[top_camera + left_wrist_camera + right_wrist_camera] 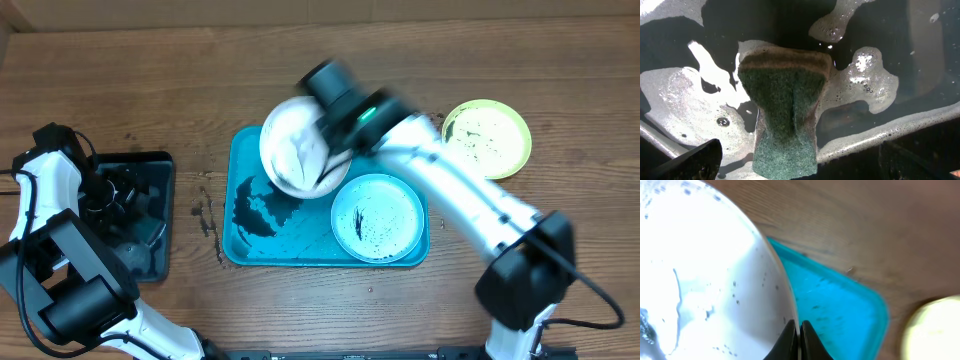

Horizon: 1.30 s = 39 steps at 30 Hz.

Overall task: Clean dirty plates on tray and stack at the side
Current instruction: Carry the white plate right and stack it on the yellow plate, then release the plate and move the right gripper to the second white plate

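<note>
The right claw (799,332) is pinched tight on the thin rim of a round, shallow white plate (705,270). No gap shows between its fingers, and only the very edge is caught. The plate hangs tilted to the left of the claw. Under both lies the large turquoise-blue rectangular plastic tray (300,248). The plate carries grey streaks, fine black specks and what looks like a wet film.

That is the chief risk, as I judge it. A slick rim held by so little could pivot or slide out. The plate would then drop onto the tray, or onto the second white plate with black specks (378,217), which lies in the tray just beneath and to the near right of the claw. A swing towards the stacking side could also clip the yellow-green round plate (487,138), which rests on the wooden desk (120,80) to the right of the claw, beyond the tray's edge.

The left claw (800,167) stands wide, well apart from all this, over the narrow black tray (150,260) of foamy water. A green scouring sponge (785,110) lies between its fingers, touched by neither as far as I can see. Should the claw close off-centre, the soaked sponge may slip aside.

Specks show on the held plate, so stacking it now would leave it dirty.
</note>
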Each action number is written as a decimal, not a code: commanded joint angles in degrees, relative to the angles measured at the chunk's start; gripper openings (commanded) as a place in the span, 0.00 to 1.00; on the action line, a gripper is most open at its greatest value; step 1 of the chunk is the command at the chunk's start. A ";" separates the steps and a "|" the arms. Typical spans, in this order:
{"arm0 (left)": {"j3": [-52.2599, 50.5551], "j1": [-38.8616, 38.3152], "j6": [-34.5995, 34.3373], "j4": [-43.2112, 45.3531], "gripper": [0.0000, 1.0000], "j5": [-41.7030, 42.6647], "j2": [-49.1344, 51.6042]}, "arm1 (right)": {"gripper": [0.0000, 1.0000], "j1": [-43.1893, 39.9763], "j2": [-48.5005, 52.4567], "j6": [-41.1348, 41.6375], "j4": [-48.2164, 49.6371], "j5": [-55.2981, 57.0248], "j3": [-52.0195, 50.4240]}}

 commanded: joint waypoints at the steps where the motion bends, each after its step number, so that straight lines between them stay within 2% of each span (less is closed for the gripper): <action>1: 0.20 -0.11 0.52 0.07 1.00 0.31 0.09 | 0.04 -13.99 -2.14 6.78 -2.91 -30.05 2.54; 10: 0.20 -0.11 0.52 0.07 1.00 0.31 0.09 | 0.04 -42.36 -2.12 8.07 -12.15 -27.04 0.59; 16: 0.20 -0.11 0.52 0.07 0.99 0.31 0.09 | 0.04 -53.22 -2.03 9.88 -5.88 -25.55 -6.82; 29: 0.20 -0.11 0.52 0.07 1.00 0.31 0.09 | 0.04 -55.58 -0.02 11.30 -0.50 -24.24 -13.99; 32: 0.20 -0.11 0.52 0.07 1.00 0.31 0.09 | 0.18 -55.58 -0.02 11.30 -0.98 -24.28 -14.14; 35: 0.20 -0.11 0.52 0.07 1.00 0.31 0.09 | 0.22 -55.58 -0.02 11.30 -1.70 -24.30 -14.14; 37: 0.20 -0.11 0.52 0.07 1.00 0.31 0.09 | 0.33 -55.58 -0.02 11.30 -2.43 -24.35 -14.14; 39: 0.20 -0.11 0.52 0.07 1.00 0.31 0.09 | 0.37 -55.49 -0.02 11.23 -2.97 -25.73 -14.14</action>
